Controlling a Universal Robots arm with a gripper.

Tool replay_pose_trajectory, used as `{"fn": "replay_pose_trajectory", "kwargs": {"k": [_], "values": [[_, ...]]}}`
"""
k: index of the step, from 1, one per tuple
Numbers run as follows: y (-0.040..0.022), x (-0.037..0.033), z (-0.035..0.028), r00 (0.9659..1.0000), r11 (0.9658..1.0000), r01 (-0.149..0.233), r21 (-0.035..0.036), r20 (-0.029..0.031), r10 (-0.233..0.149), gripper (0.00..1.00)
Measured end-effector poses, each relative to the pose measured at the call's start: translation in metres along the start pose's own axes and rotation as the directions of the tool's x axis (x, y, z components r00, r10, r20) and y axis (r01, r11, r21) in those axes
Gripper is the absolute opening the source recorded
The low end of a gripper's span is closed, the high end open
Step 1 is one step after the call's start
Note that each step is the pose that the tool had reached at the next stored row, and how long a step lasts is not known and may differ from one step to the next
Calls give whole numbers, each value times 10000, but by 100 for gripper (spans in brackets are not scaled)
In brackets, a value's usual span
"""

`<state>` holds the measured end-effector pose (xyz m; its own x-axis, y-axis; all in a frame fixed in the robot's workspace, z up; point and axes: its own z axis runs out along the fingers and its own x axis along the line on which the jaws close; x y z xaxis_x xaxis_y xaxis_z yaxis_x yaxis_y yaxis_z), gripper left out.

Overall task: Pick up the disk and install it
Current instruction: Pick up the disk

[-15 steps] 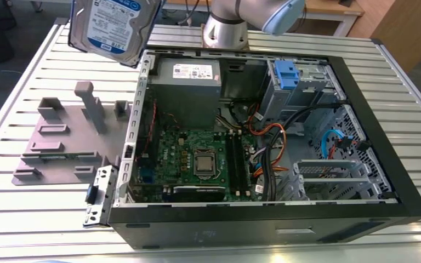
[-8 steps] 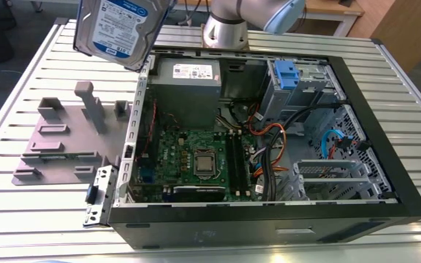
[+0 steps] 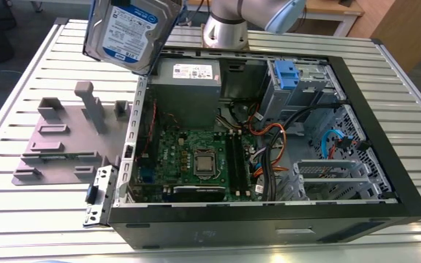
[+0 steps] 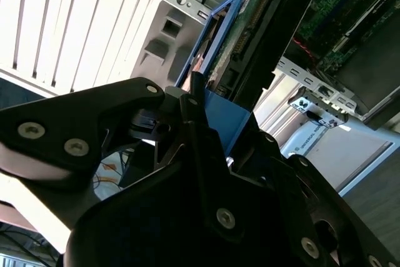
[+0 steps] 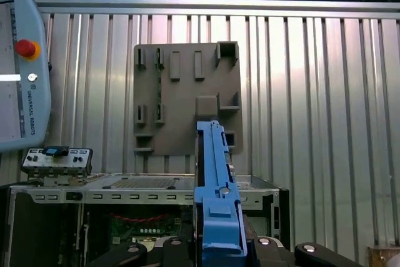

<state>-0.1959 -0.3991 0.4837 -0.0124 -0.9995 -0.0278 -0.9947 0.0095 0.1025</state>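
- Black two-finger tool [image 4: 219, 117], on the arm [image 3: 232, 22]: pressed together on the disk [image 3: 130, 30], pinching it by the blue bracket [image 5: 217, 192] that runs along its edges. Judged reason: the plastic rails offer parallel grip faces and keep the fingers off the label and the circuit side.
- Location of the disk: in the air, touching nothing but the tool, above the edge of the computer case [image 3: 269, 230] on the side next to the fixture plate [image 3: 57, 142]. It hangs nearly upright, slightly tilted, with its label toward the exterior camera. Judged reason: the height keeps it clear of the case wall.
- Computer case: lies on its side on the slatted metal desk [image 3: 35, 219], side panel off and interior open upward. This probably allows access from above.
- Contents of the case:
  - motherboard [image 3: 195, 159]
  - grey power supply box [image 3: 188, 87]
  - bundled cables [image 3: 276, 148]
  - blue latch with metal cage [image 3: 287, 74], toward the arm's base
  - silver bay frame [image 3: 335, 175], at the opposite end
- Fixture plate: grey, flat on the desk just beside the case at the exterior view's left, with upright posts and slots. It is probably a staging holder for parts.
- Teach pendant [image 5: 19, 73]: off to one side of the desk, well apart from the disk.
- Task status, judged: pick-up done; the disk is not seated in any bay.
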Motion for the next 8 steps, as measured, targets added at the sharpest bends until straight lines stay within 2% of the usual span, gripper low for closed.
{"fn": "replay_pose_trajectory", "kwargs": {"k": [8], "values": [[-38, 3, 79, 10000, 10000, -2, -41, -2, 2, 37]]}}
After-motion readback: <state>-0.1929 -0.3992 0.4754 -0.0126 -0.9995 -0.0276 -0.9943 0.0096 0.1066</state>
